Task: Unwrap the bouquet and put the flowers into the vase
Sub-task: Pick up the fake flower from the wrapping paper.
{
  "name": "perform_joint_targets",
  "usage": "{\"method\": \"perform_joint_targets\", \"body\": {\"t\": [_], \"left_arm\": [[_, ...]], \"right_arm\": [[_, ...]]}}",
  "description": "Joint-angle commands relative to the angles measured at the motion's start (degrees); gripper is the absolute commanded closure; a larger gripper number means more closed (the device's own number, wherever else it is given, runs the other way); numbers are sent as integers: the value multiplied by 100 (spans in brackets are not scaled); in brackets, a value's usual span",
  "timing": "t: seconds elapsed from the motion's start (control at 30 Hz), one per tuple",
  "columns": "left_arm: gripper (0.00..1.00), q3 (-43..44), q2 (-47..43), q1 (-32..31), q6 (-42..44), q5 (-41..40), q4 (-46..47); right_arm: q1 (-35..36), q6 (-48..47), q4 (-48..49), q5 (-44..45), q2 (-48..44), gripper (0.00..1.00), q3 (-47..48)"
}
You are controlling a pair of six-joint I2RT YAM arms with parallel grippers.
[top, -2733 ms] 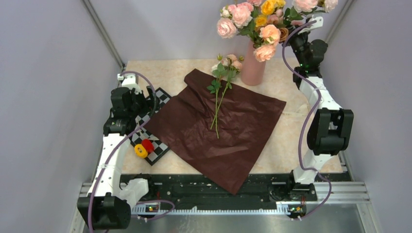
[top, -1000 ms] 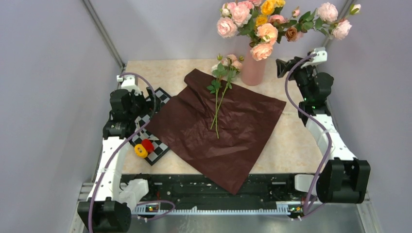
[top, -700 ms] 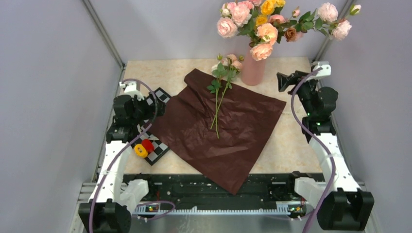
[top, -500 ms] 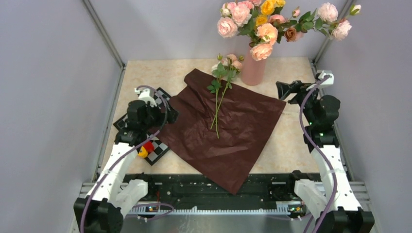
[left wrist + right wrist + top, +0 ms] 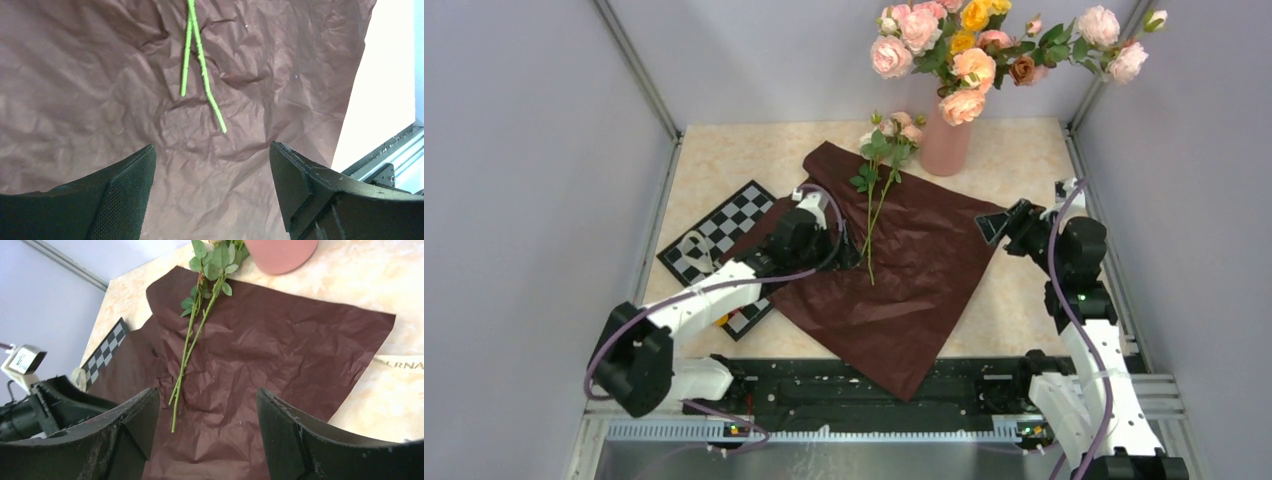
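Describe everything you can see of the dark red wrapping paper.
The paper is a thin, crinkled dark red sheet, unwrapped and spread flat, roughly square and turned cornerwise on the table. Its near corner hangs past the table's front edge, its left corner overlaps the checkerboard, and the flowers lie on it.

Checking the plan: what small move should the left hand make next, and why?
Probably ease the left hand forward and down to close on the flowers: it hangs open short of their stem ends, which lie loose on the paper, not in the vase.
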Motion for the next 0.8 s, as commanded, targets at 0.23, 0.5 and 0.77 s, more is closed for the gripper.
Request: {"method": "perform_joint_targets", "body": {"t": [0.23,0.5,0.77], "left_arm": [[21,1766,2060,-200,191,-449,1028],[28,3192,3505,-129,381,-744,396],[39,3964,4320,65,472,-666,141]], "right_arm": [[53,96,-162,-239,-131,30,-109],[53,50,-319,-275,-257,31,-264],[53,-27,-369,-353,-283,33,-366]]}}
